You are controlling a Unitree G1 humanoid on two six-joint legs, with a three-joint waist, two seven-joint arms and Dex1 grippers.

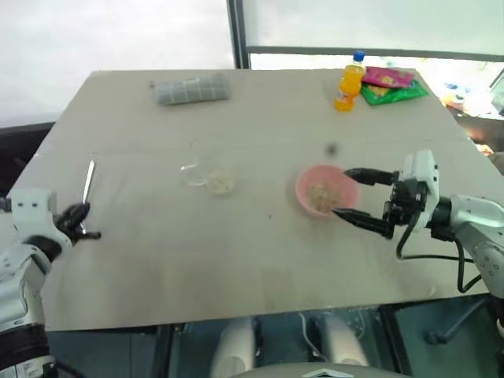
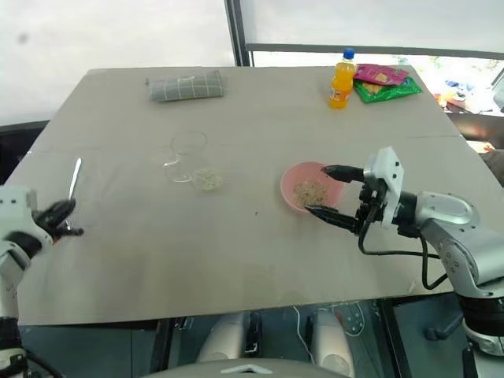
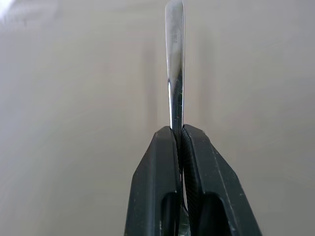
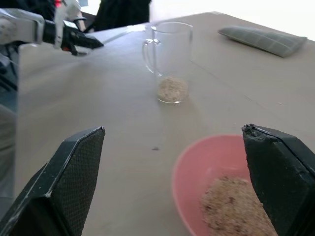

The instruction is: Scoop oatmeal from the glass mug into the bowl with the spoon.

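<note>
1. Spoon [image 1: 88, 187] — slim silver metal, at the table's left edge. Its long axis runs away from the robot, toward the table's far side, leaning slightly right. The near end is pinched; the far end points onward above the tabletop.
2. Left gripper [image 1: 79, 223] — black fingers [image 3: 157, 187] clamped together on the spoon's shaft, which stands edge-on between them in the left wrist view.
3. Glass mug [image 2: 187, 157] — clear, upright, left of centre on the table, thin handle at its side. Well apart from the spoon.
4. Oatmeal [image 4: 173, 89] — pale beige layer in the mug's bottom; a second clump lies inside the bowl.
5. Bowl [image 1: 303, 189] — small, round, pink, right of the mug.
6. Right gripper [image 1: 354, 193] — fingers spread wide apart, holding nothing, pointing left at the bowl's right rim — one finger beyond it, one nearer.
7. Table [image 1: 236, 268] — pale beige top.
8. Far side: grey folded cloth [image 1: 191, 88], orange bottle [image 1: 350, 83], green and pink packets [image 1: 391, 83].
</note>
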